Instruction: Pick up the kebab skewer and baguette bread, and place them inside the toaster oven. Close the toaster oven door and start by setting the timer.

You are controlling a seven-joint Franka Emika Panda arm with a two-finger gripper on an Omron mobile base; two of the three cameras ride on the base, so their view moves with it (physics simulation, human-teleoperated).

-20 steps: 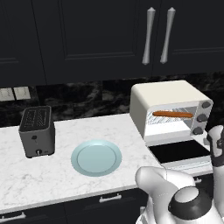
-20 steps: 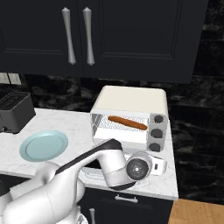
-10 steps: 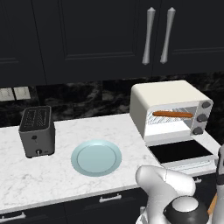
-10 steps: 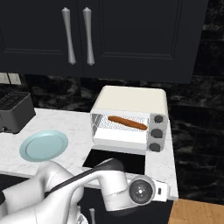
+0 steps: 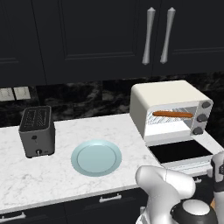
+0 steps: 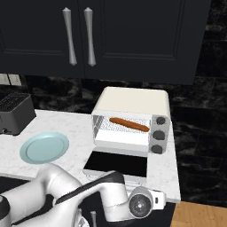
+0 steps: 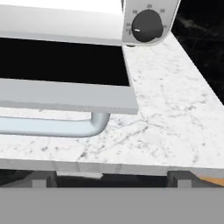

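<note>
The toaster oven (image 5: 168,107) stood at the right end of the worktop (image 5: 57,173), its door (image 5: 178,152) folded down flat toward the front edge, handle (image 7: 57,126) just inside that edge. The baguette bread (image 6: 129,124) lay on the rack inside. Bare marble lay beside the door. I could not tell the tool's opening.

smooth white rounded arm (image 6: 48,190) shells, a black band along one link, grey disc caps at dark joints.
</note>
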